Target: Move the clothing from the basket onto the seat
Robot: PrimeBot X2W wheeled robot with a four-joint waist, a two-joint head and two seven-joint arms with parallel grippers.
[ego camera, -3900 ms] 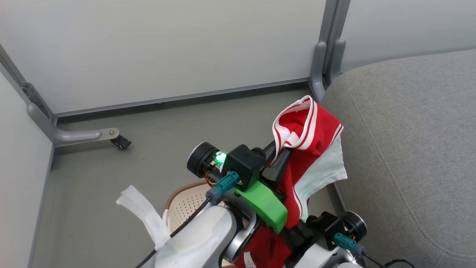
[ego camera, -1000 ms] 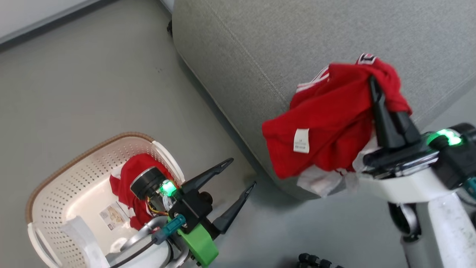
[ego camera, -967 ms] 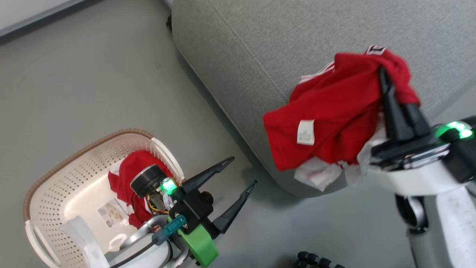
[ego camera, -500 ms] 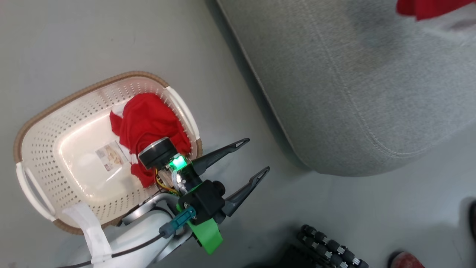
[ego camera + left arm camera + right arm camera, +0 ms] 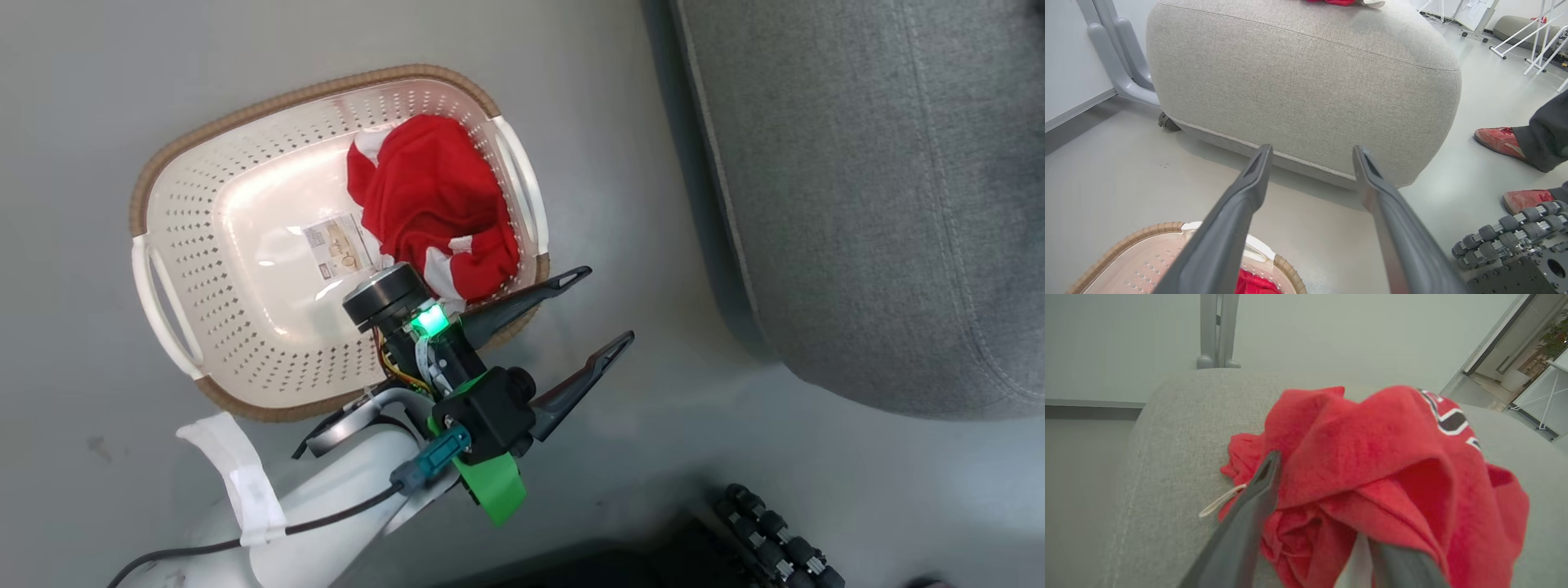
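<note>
One red piece of clothing lies bunched against the right wall of the cream basket, which stands on the floor. My left gripper hovers open and empty just past the basket's right rim, pointing toward the grey seat. In the right wrist view, another red garment rests heaped on the seat. My right gripper is in it with fingers apart; the fabric drapes over one finger and hides its tip. The left wrist view catches a sliver of that garment atop the seat.
A person's red shoes stand on the floor right of the seat. My base's roller wheels sit near them. A grey partition leg and wall panels stand behind the seat. A label sticker marks the basket's bottom.
The head camera has swung toward the basket, so the right arm and its garment left that view. The right fingers, shut on the garment earlier, have parted. The left gripper stays open.
</note>
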